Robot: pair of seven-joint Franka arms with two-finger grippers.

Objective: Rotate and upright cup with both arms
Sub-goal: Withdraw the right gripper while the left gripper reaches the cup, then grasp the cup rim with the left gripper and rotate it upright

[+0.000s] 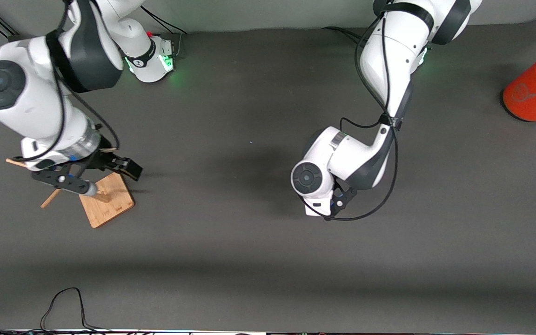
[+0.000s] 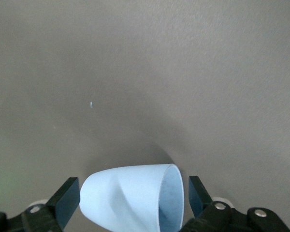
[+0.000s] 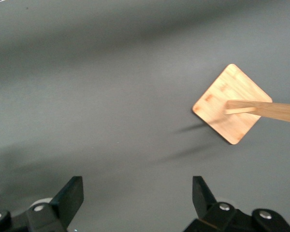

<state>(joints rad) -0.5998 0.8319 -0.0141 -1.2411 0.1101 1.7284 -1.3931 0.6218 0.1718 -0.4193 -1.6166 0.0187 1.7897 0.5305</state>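
From my station the cup reads as matte light-blue plastic, smooth with only a soft sheen inside the rim, and the table under it is a dull dark-grey mat with a fine, slightly grainy texture. The wooden rack looks like pale bamboo, its square base showing straight grain and a satin finish (the pegs look the same). I see glossy white shells on the arms, matt black gripper fingers, and the orange cylinder looks cloth-covered, with a smooth grey top.
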